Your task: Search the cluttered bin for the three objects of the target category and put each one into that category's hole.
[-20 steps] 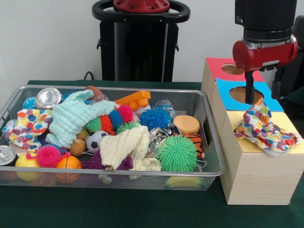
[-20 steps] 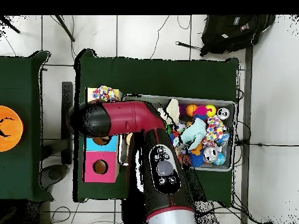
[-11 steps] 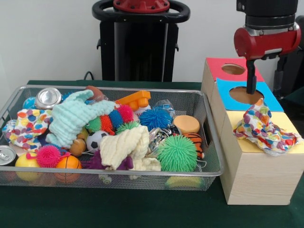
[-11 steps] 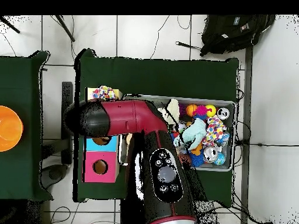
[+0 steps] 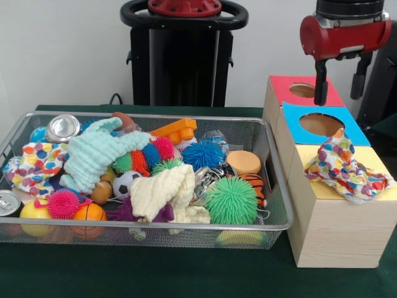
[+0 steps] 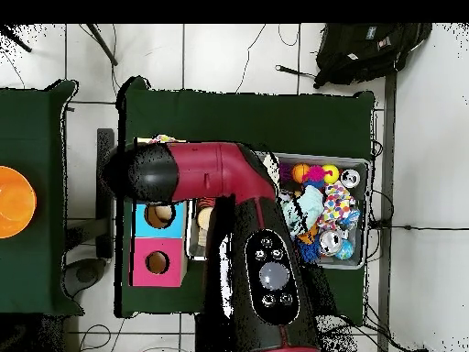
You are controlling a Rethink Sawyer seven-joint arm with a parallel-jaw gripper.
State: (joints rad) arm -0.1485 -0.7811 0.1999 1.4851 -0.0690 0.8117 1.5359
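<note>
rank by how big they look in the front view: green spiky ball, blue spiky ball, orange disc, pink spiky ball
1. green spiky ball
2. blue spiky ball
3. orange disc and pink spiky ball: these look alike, so unranked.
The green ball sits nearer the camera than the blue one, which may exaggerate the gap.

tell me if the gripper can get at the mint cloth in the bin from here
Probably yes: the gripper hangs open and empty above the boxes, and the mint cloth lies on top of the bin's clutter, uncovered.

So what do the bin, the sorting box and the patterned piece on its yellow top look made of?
Bin: fine wire mesh, apparently metal. Sorting box: pale wood by its grain, with matte coloured tops. Patterned piece: soft printed cloth, crumpled and draping over the edge.
</note>
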